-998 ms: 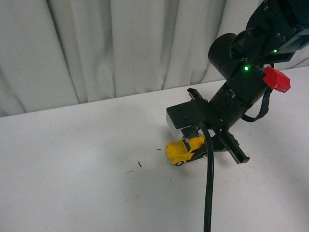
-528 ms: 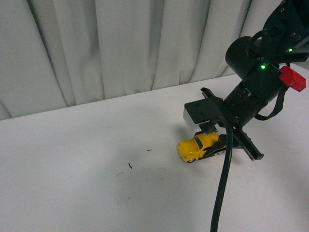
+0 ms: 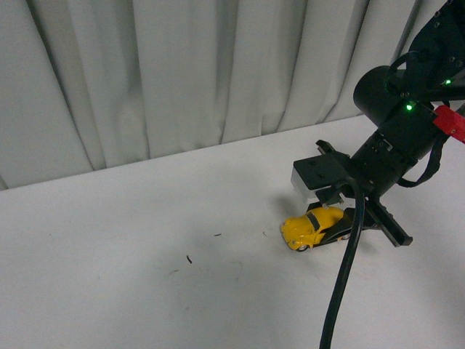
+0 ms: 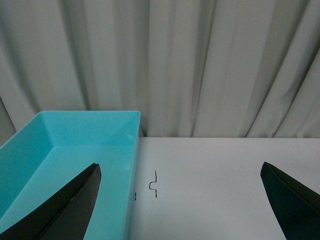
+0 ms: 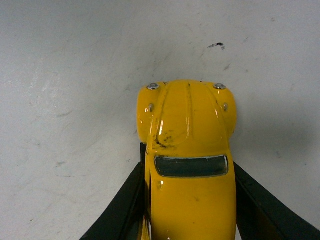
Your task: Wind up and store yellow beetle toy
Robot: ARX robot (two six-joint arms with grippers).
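Front view: the yellow beetle toy sits on the white table at the lower right of the frame, beneath the black right arm. The right gripper is narrowed to the car's width, and its two black fingers pinch the sides of the cabin while the bonnet pokes out ahead. The left gripper is spread wide with nothing between its tips, hovering by a turquoise bin in front of a pale curtain.
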